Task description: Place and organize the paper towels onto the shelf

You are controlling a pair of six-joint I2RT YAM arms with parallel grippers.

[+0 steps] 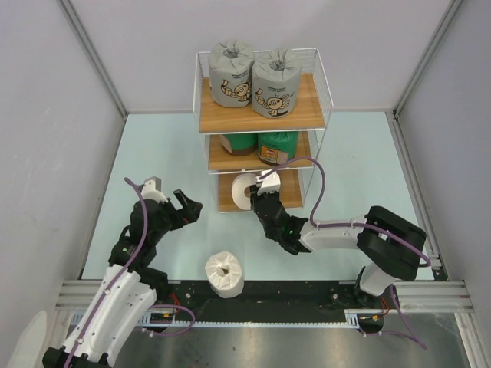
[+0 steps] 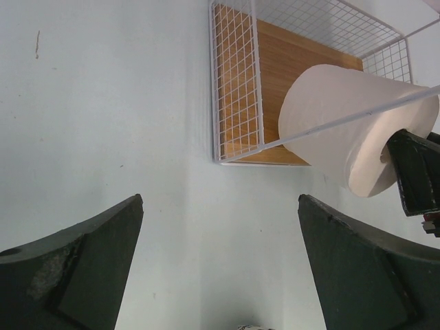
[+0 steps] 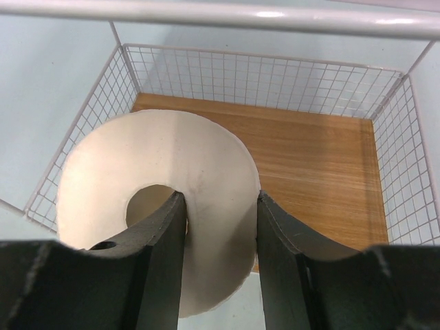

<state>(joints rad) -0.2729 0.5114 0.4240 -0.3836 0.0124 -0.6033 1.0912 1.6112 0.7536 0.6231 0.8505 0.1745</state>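
Observation:
The shelf [image 1: 307, 115] stands at the back; two grey printed rolls [image 1: 232, 74] sit on its top board and two dark green rolls [image 1: 277, 146] on the middle board. My right gripper [image 1: 264, 189] is shut on a white roll [image 1: 244, 191], one finger in its centre hole and one outside, holding it on its side at the front left of the bottom board [image 3: 323, 179]. The held roll [image 3: 158, 199] takes up much of the left half of the right wrist view and shows in the left wrist view [image 2: 344, 124]. A second white roll [image 1: 224, 274] stands on the table near the bases. My left gripper [image 1: 189, 205] is open and empty, left of the shelf.
The shelf's white wire side panels [image 3: 82, 130] and a top rail [image 3: 220, 17] enclose the bottom tier. Grey walls stand on both sides. A metal rail [image 1: 261, 295] runs along the near edge by the arm bases.

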